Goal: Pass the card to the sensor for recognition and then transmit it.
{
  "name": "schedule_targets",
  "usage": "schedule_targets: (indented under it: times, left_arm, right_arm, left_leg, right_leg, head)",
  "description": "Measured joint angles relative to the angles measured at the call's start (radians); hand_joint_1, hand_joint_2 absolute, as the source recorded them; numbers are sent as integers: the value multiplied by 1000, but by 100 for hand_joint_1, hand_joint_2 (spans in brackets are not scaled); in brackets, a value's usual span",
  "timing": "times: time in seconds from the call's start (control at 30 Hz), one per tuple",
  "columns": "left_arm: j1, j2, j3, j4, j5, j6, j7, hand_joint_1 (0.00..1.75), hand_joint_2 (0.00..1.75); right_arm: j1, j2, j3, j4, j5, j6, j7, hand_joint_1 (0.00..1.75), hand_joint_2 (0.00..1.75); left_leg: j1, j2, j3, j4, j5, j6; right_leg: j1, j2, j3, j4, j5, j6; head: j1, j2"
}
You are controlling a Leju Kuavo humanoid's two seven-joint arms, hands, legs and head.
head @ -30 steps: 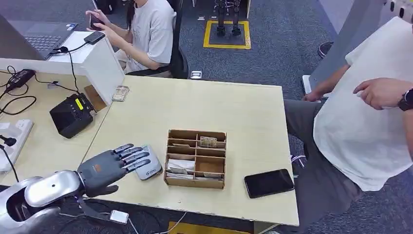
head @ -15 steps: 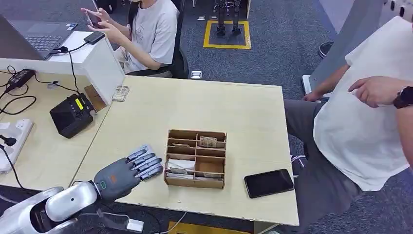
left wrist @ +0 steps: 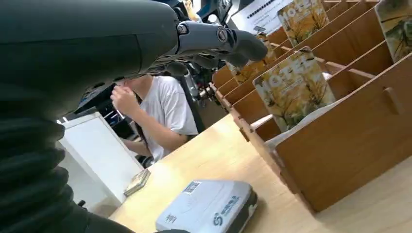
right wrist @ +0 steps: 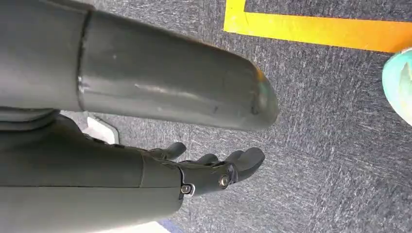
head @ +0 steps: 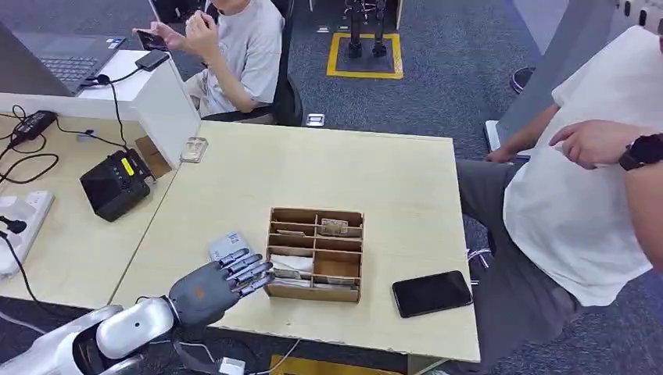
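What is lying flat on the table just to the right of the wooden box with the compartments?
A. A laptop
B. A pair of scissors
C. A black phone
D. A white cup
C. In the head view a black phone lies screen-up on the table, right of the wooden box and apart from it.

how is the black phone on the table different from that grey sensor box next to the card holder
The black phone is thin, flat and glossy dark; the grey sensor box is thicker, light grey, with printed labels on top. The phone lies to the right of the wooden card holder, clear of both hands; the sensor box lies to its left, partly under the left hand. Both rest flat on the table.
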Motion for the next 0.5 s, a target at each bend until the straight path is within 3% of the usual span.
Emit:
schedule_targets:
  times: [0.3,0.5]
  left_arm:
    - [-23,-53,-16,45,19,-3,10,0,175]
    - [-25,-57,-16,47,24,-4,10,0,175]
  right_arm:
    - [0,3,0,0,1,0,0,0,0]
    - [0,3,0,0,1,0,0,0,0]
  left_leg:
    - [0,0,0,0,0,0]
    - [0,0,0,0,0,0]
  right_leg:
    - [0,0,0,0,0,0]
    - [0,0,0,0,0,0]
  head:
    - [0,0]
    - [0,0]
